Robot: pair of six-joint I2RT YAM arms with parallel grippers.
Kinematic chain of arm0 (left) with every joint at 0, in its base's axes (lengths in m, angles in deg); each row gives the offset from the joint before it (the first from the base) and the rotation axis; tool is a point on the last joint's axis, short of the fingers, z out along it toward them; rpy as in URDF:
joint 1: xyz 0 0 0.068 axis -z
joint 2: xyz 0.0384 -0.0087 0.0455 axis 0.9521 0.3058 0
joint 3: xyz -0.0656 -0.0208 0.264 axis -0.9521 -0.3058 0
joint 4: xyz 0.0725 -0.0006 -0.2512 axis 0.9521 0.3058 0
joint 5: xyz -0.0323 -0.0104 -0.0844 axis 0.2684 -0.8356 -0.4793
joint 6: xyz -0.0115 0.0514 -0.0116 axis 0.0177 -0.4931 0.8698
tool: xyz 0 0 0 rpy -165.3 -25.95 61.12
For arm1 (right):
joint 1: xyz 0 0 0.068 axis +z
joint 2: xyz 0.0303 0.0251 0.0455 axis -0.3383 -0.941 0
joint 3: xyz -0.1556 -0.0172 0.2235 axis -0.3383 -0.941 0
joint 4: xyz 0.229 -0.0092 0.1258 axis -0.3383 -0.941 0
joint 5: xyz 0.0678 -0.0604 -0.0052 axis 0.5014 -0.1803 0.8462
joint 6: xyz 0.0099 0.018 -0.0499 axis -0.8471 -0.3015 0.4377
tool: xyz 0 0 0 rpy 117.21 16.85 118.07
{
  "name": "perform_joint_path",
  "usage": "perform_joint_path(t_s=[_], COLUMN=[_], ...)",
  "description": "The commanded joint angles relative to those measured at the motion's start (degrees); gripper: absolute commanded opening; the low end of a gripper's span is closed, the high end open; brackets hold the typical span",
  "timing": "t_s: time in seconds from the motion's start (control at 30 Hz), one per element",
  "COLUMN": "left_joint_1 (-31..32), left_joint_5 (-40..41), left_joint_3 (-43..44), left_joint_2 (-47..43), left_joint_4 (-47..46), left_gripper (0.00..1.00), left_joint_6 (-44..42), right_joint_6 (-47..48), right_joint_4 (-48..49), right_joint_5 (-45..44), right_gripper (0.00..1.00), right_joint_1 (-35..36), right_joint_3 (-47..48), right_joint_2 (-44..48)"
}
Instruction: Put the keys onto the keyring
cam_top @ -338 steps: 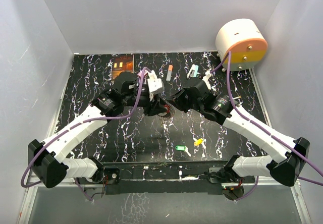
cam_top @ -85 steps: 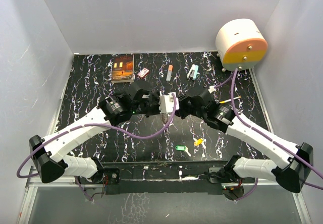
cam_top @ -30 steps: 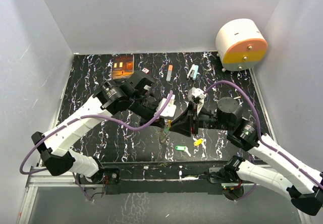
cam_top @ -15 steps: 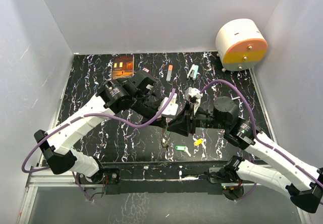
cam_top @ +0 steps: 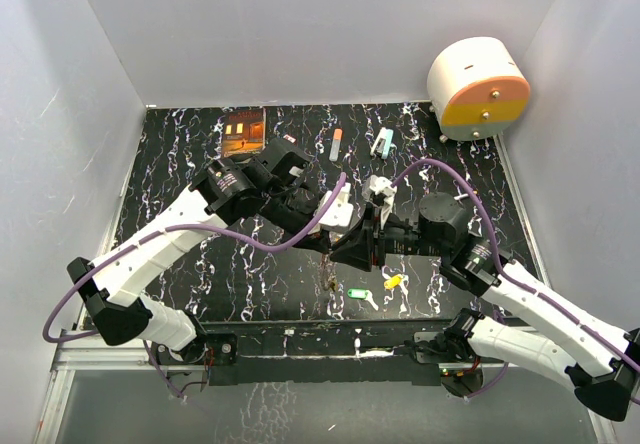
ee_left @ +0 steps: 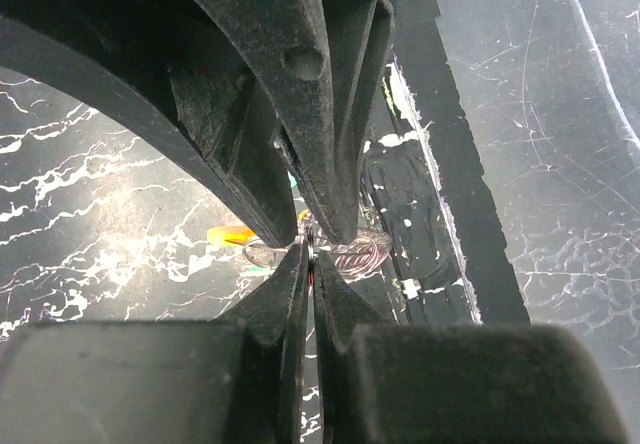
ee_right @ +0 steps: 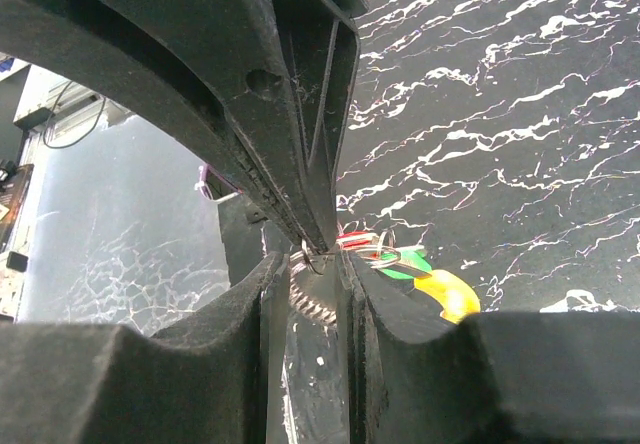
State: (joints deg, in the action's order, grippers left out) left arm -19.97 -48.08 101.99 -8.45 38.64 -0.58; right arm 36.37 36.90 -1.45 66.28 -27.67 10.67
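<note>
My left hand (ee_left: 308,254) is pinched tight on a thin wire of the keyring (ee_left: 352,256). My right hand (ee_right: 318,264) meets it tip to tip, part open around the ring's coiled metal. The one keyring sits between my two hands, held above the worktop (cam_top: 170,164), its loose part dangling just below them. Two keys lie loose on the worktop, near my right hand: one green key (cam_top: 357,292) and one yellow key (cam_top: 392,282). A small red piece (ee_right: 355,239) shows beside my right fingertips, too blurred to identify.
</note>
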Motion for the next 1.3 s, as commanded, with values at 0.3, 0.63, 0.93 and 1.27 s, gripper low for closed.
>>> perform_joint_path(t_s=[0.3, 0.63, 0.93, 1.27], left_joint_1=[-0.28, -0.28, -0.25, -0.28], left_joint_5=[-4.80, -4.98, -4.51, -3.34], left_joint_3=[2.53, 2.42, 2.03, 1.54], left_joint_2=[0.00, 0.07, -0.28, -0.28], left_joint_4=[-0.85, -1.05, -1.74, -2.64], left_gripper=[0.00, 0.00, 0.00, 0.00], left_joint_6=[1.45, 2.17, 3.47, 4.36], right_joint_6=[1.28, 1.12, 0.70, -0.67], right_joint_4=[5.22, 5.89, 6.51, 7.93], right_joint_5=[-1.41, -1.87, -2.72, -2.09], right_gripper=[0.29, 0.19, 0.07, 0.07], right_joint_1=[0.43, 0.51, 0.50, 0.52], right_joint_3=[1.59, 2.13, 1.95, 0.73], right_joint_2=[-1.17, -1.83, -1.39, 0.00])
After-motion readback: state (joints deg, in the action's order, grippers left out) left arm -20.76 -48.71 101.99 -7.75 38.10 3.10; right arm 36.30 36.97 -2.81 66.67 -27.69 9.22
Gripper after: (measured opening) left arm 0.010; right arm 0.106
